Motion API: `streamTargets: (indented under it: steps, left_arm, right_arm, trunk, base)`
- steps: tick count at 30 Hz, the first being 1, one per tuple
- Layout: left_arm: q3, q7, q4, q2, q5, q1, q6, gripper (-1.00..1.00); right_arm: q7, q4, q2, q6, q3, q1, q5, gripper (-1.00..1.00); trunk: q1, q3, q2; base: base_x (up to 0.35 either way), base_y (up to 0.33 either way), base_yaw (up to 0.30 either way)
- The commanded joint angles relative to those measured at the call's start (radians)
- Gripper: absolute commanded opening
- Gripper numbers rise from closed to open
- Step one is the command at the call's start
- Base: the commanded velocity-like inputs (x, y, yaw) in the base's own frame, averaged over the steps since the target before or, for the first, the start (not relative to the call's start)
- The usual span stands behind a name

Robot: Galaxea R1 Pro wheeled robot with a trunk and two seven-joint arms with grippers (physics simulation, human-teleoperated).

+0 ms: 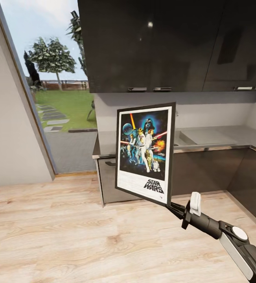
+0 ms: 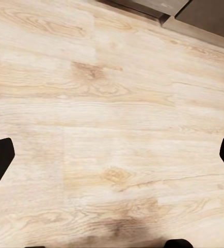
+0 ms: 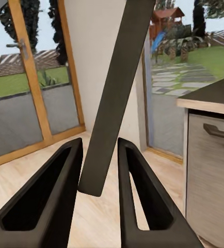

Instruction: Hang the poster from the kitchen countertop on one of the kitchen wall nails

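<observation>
poster (image 1: 145, 151) | stiff, light, thin | right gripper (image 3: 99, 178) pinches its lower corner | left gripper (image 2: 112, 155) spread wide, empty

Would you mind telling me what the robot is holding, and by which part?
The right hand grips the poster by its lower right corner.

you see dark glossy wall cabinets (image 1: 163, 43) overhead | a light wood plank floor (image 1: 65, 236) underfoot | a tall window (image 1: 53, 90) onto lawn and a tree (image 1: 53, 57) | a wood-framed glass door (image 3: 24, 88) | a steel drawer front (image 3: 212, 181)
</observation>
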Motion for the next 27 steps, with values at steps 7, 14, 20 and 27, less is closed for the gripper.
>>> streamTargets:
  steps: [7,14,20,27]
  left_arm:
    - [-0.010,-0.073,0.013,0.020,0.009,-0.001,-0.005,1.00]
    - [-0.008,-0.104,0.037,0.020,0.010,-0.001,-0.005,1.00]
    - [-0.008,-0.107,0.040,0.021,0.010,-0.001,-0.005,1.00]
    - [-0.008,-0.108,0.041,0.021,0.010,-0.001,-0.005,1.00]
  right_arm:
    - [-0.103,-0.023,0.000,-0.011,0.003,-0.001,-0.006,-1.00]
    - [-0.172,-0.084,0.002,-0.010,0.004,0.003,-0.006,-1.00]
    - [-0.311,-0.153,0.003,-0.010,0.005,0.019,-0.006,-1.00]
    - [-0.335,-0.161,0.004,-0.010,0.005,0.020,-0.006,-1.00]
  trunk:
    - [0.001,-0.002,-0.002]
    - [0.001,-0.002,-0.002]
    - [0.001,-0.002,-0.002]
    - [0.001,-0.002,-0.002]
  base:
    - [0.000,0.000,0.000]
    - [0.000,0.000,0.000]
    - [0.000,0.000,0.000]
    - [0.000,0.058,0.000]
